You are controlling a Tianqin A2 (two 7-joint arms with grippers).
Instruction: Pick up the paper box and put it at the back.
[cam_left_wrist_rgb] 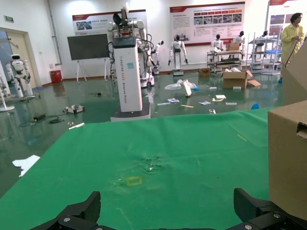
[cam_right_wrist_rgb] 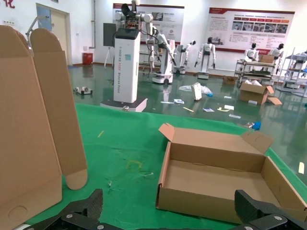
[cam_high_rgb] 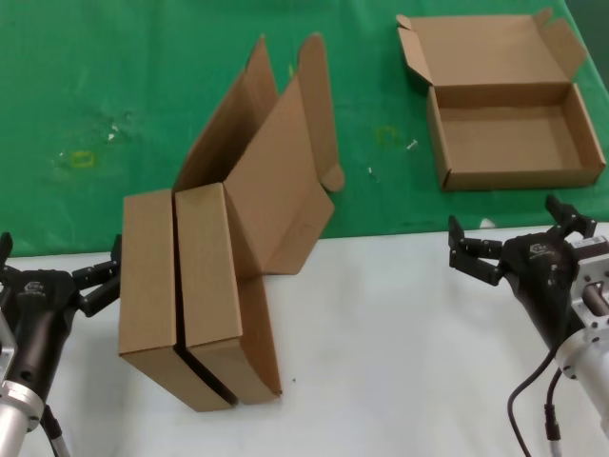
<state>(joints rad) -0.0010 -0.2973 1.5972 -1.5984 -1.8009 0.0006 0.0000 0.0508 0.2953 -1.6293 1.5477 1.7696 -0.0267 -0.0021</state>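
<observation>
Three brown cardboard boxes, possibly: two standing together, one open paper box; two grippers.

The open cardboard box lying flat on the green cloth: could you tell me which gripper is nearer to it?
Right. The right gripper hovers open over the white table just in front of the open box; the left gripper is far across, beside the standing boxes.

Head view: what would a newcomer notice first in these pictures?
Two brown cardboard boxes stand side by side on the white tabletop, lids raised over the green cloth. A third, the open paper box, lies flat on that cloth at the robot's right. The left gripper and right gripper wait open, empty.
</observation>
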